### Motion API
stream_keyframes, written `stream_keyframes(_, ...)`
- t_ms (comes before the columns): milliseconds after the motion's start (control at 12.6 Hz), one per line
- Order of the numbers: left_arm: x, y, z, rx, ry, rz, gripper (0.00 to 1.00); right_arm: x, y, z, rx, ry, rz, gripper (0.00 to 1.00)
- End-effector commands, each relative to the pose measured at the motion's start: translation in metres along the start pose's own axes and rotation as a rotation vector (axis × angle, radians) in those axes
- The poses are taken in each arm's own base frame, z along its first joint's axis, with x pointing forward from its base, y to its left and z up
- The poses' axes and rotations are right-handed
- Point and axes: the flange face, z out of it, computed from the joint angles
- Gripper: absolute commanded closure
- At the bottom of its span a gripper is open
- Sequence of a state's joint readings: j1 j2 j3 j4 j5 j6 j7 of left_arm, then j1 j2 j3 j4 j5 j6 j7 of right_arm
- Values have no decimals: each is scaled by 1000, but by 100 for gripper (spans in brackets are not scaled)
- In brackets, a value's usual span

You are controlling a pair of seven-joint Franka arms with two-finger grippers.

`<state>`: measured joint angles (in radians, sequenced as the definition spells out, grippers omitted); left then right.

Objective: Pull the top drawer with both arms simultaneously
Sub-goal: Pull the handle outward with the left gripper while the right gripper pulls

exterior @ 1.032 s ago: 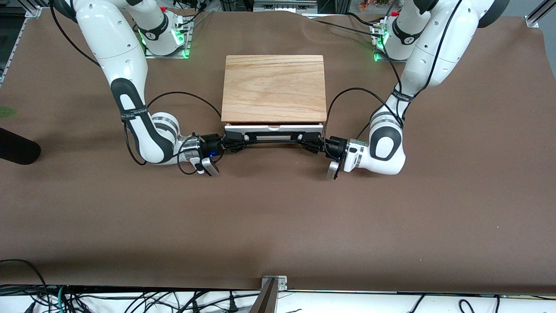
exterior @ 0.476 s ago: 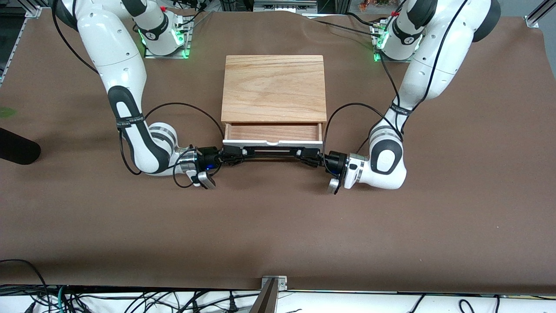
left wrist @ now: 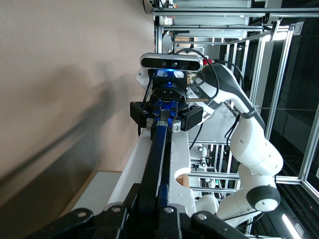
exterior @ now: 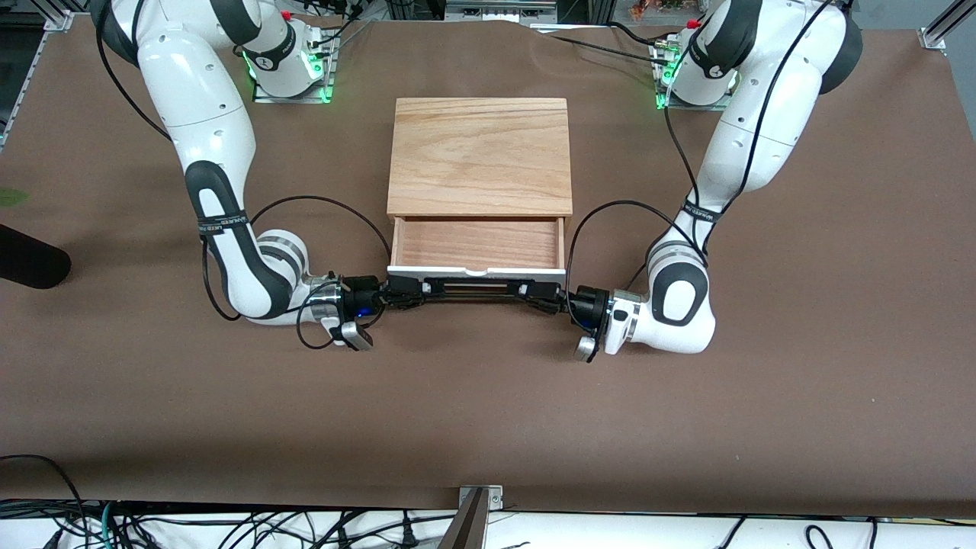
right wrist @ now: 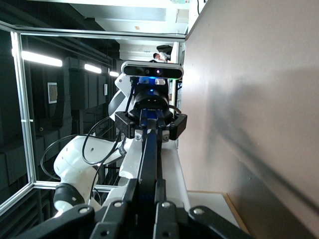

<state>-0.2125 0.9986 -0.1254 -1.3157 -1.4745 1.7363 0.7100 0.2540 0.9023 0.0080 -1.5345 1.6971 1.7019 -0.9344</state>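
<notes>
The top drawer [exterior: 476, 242] stands pulled out of the wooden box [exterior: 480, 152], its light-wood tray empty and open to view. Its white front panel [exterior: 476, 271] faces the front camera, with the thin black bar handle [exterior: 473, 288] in front of it. My left gripper [exterior: 530, 290] is shut on the handle's end toward the left arm's side. My right gripper [exterior: 415, 289] is shut on the other end. In the left wrist view my left gripper [left wrist: 158, 206] clamps the handle [left wrist: 157, 154]. In the right wrist view my right gripper [right wrist: 148, 201] clamps the handle [right wrist: 148, 159].
The box stands on the brown table cover [exterior: 488, 396] midway between the two arm bases. A black object [exterior: 30, 263] lies at the table's edge toward the right arm's end. A metal bracket [exterior: 480, 496] sits at the table's front edge, with cables below.
The drawer has slid out of the box toward the front camera, from nearly closed to well open. Both grippers moved with the handle, still shut on it.
</notes>
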Motion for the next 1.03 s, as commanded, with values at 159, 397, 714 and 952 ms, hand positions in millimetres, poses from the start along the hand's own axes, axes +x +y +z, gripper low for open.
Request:
stream_keyframes(159,37,42,20,-26,58,-13,100,41,5,-12,-15,66,-28,100)
stream_keyframes(397,39,40,17,-28,59,-10,100,54,4,-16,-45,97,-17,100)
stream_keyframes(714,36,35,18,-23,53,1,0,67,4,-22,-57,118,-22,100)
stream_keyframes(952,35,35,15,-2,40,9,0,72,4,-32,-72,129,-35,100)
